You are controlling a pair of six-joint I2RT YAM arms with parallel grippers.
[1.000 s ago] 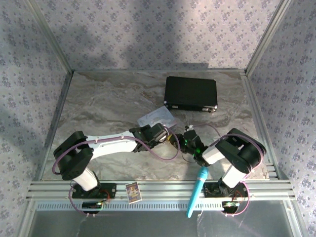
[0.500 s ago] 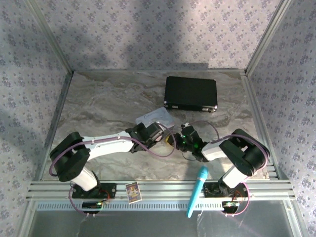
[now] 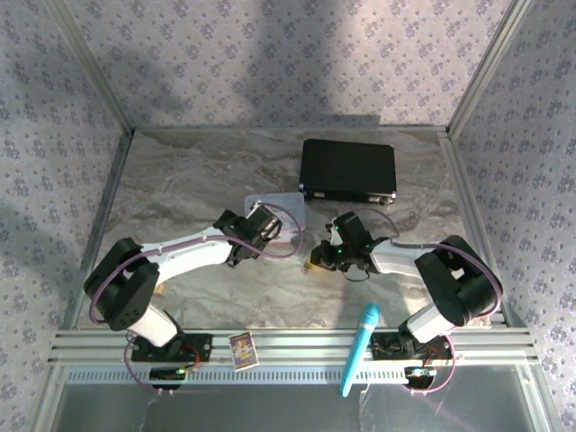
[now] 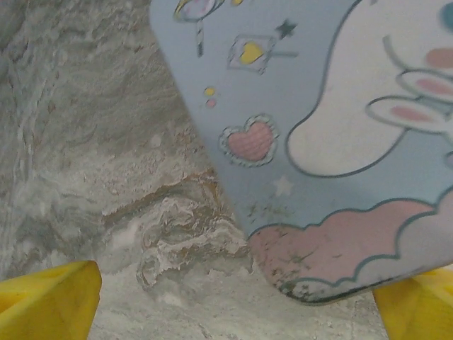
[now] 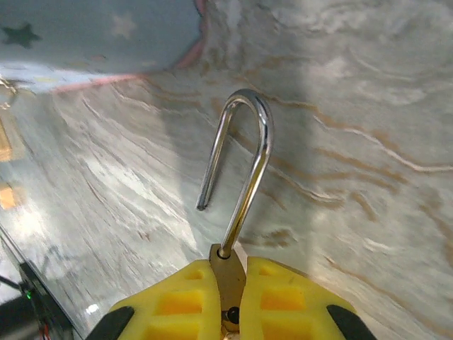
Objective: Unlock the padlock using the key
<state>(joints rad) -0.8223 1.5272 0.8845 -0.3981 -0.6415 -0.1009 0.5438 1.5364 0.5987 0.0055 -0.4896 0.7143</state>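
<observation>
Right wrist: right tool (image 5: 230, 285) clamps the open padlock (image 5: 249, 183)

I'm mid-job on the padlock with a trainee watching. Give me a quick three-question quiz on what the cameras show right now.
1. True or false: the padlock has its shackle open, with one end free of the body.
2. What is the right gripper shut on? A) nothing B) the padlock C) a wooden block
3. Fill in: the left gripper, near the corner of the pastel tin, is ____ and empty.

Key: 1 true. 2 B. 3 open.
</observation>
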